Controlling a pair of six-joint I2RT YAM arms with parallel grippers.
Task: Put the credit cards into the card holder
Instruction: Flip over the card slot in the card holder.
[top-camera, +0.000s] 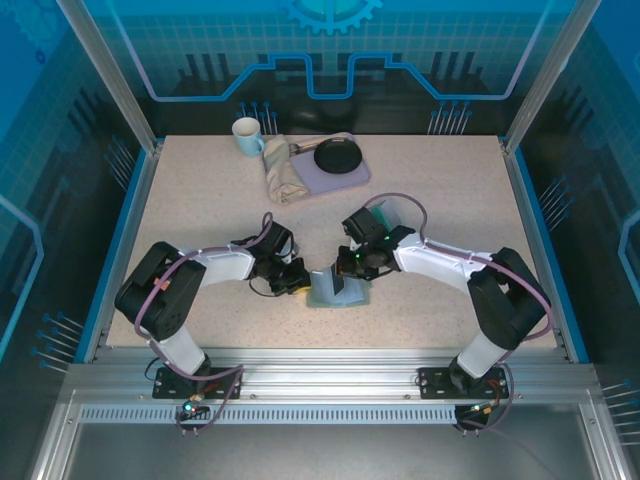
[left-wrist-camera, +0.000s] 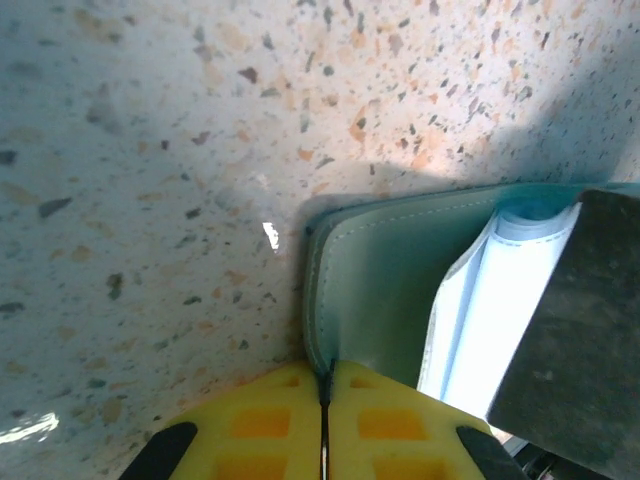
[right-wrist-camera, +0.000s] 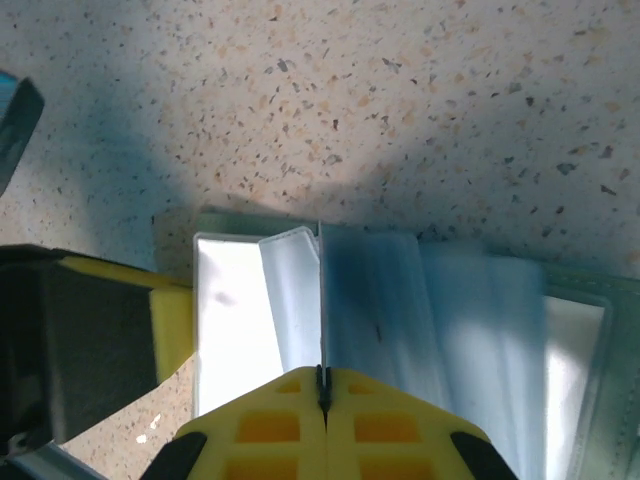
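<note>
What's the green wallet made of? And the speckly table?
The card holder looks like soft faux leather or vinyl: matte pale green, with a stitched seam along its edge. The table looks like hard, speckled, stone-look laminate, slightly glossy; a light glint shows.

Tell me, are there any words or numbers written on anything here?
None: no text can be read anywhere.
The card holder: plain, no writing.
The credit card: one dark face shows, no writing to be read.
The mug: too small to tell.
The gear sign on the back wall: a picture, no letters.
</note>
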